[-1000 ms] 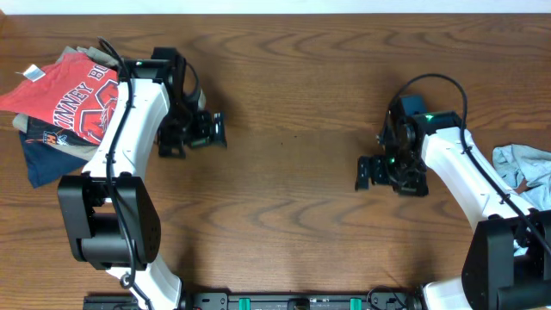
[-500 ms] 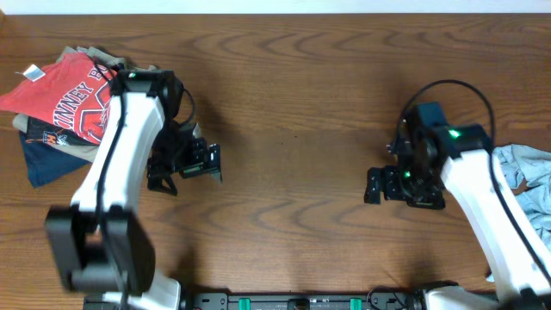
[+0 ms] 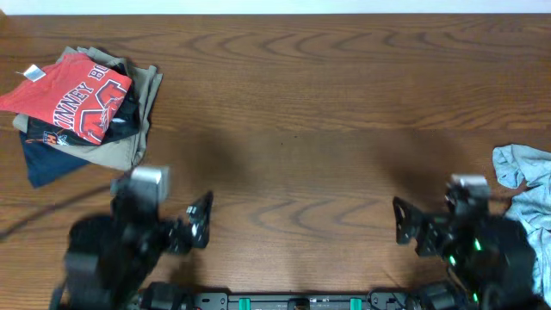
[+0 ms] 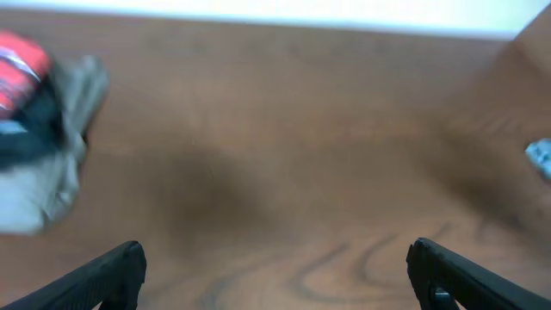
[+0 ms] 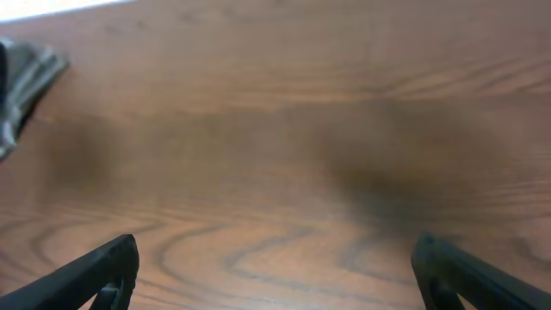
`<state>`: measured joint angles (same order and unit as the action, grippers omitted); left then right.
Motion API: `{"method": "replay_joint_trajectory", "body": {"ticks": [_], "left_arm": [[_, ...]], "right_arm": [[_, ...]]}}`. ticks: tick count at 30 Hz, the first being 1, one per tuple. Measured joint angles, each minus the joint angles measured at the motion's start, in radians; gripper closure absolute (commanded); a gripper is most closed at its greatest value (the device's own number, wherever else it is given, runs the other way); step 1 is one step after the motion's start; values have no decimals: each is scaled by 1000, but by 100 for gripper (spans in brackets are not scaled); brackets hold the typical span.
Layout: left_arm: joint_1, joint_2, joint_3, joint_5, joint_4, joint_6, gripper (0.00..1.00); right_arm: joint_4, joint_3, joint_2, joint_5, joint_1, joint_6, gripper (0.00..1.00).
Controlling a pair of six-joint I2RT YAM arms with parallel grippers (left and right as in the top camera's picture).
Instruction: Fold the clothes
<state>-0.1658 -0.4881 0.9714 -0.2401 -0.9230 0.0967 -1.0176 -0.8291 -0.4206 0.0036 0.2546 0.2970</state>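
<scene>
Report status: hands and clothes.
Left hand open, empty; right hand open, empty. Red T-shirt on pile, far left; light-blue garment bunched, far right. No obstruction seen.

Left fingers (image 4: 103, 275) spread, right fingers (image 5: 96, 274) too (empty)

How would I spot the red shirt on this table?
On the wooden table, find the clothes pile in the far left corner. The red T-shirt lies on top, over a navy garment and a tan garment. Only it has white block lettering and a white tag.
</scene>
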Motion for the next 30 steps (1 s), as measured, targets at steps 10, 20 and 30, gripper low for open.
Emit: {"method": "replay_joint_trajectory", "body": {"ticks": [10, 20, 30], "left_arm": [[0, 362, -8, 12, 3, 0, 2], [0, 385, -10, 12, -56, 0, 2], [0, 385, -12, 12, -220, 0, 2]], "right_arm": [[-164, 4, 168, 20, 0, 11, 1], [-183, 8, 168, 20, 0, 11, 1], [-181, 8, 172, 23, -3, 10, 1]]}}
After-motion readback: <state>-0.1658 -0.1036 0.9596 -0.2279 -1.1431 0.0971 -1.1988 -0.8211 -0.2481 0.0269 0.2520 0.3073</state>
